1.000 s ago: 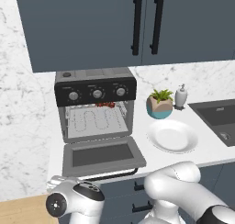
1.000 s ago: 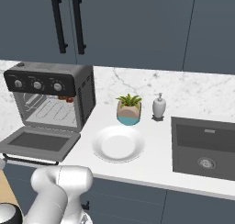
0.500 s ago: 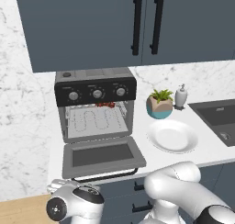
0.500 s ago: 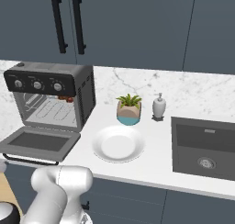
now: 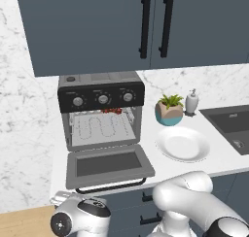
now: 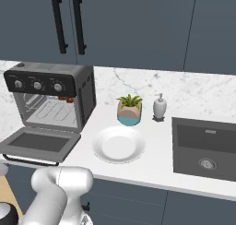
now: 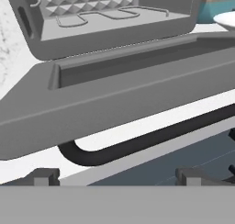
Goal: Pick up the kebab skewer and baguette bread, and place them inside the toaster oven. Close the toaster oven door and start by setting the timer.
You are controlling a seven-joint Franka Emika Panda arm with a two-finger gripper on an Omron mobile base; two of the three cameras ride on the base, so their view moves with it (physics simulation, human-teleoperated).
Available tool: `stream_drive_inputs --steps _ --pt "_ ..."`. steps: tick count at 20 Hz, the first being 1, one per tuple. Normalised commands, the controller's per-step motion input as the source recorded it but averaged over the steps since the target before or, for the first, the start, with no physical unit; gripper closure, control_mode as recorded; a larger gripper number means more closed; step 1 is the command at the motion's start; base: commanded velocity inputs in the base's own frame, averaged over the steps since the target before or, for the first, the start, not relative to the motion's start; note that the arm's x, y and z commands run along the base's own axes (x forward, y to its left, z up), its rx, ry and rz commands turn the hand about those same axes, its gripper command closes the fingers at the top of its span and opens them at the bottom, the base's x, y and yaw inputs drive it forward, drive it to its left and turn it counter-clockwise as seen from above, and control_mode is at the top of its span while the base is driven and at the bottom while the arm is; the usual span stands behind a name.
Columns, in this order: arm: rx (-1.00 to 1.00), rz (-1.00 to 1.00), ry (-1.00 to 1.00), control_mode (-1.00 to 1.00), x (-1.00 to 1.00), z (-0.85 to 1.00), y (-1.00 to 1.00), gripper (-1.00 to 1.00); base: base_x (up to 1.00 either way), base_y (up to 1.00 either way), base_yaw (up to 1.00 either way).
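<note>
The toaster oven (image 5: 102,114) (image 6: 50,99) stands on the counter with its door (image 5: 109,165) (image 6: 39,143) (image 7: 114,81) dropped flat. Dark red chunks of the kebab skewer (image 5: 113,110) (image 6: 69,99) show inside, at the upper right of the cavity above the wire rack. The baguette bread is out of view. My gripper (image 7: 118,175) is open and holds nothing. It sits low in front of the counter edge, just below the door's black bar handle (image 7: 151,140) (image 5: 112,186), looking up across the door into the oven.
An empty white plate (image 5: 182,143) (image 6: 119,144) lies right of the oven. Behind it stand a potted plant (image 5: 170,110) (image 6: 129,111) and a soap dispenser (image 5: 192,102) (image 6: 160,107). A dark sink (image 5: 233,126) (image 6: 207,145) is at the far right. Cabinets hang above.
The arm's wrist has sunk slightly lower in front of the counter. The oven, the door and the plate have not moved.
</note>
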Motion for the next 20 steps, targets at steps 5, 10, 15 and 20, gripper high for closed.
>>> stream_drive_inputs --steps 5,10,15,20 --pt "0.00 0.00 0.00 -1.00 0.18 0.00 0.00 -1.00 0.00 0.00 0.00" --pt "0.00 0.00 0.00 -1.00 0.11 0.01 0.01 -1.00 0.00 0.00 0.00" --pt "0.00 0.00 -0.02 -1.00 0.01 0.14 0.01 -1.00 0.00 0.00 0.00" --pt "0.00 0.00 -0.01 -1.00 0.01 0.21 0.01 -1.00 0.00 0.00 0.00"
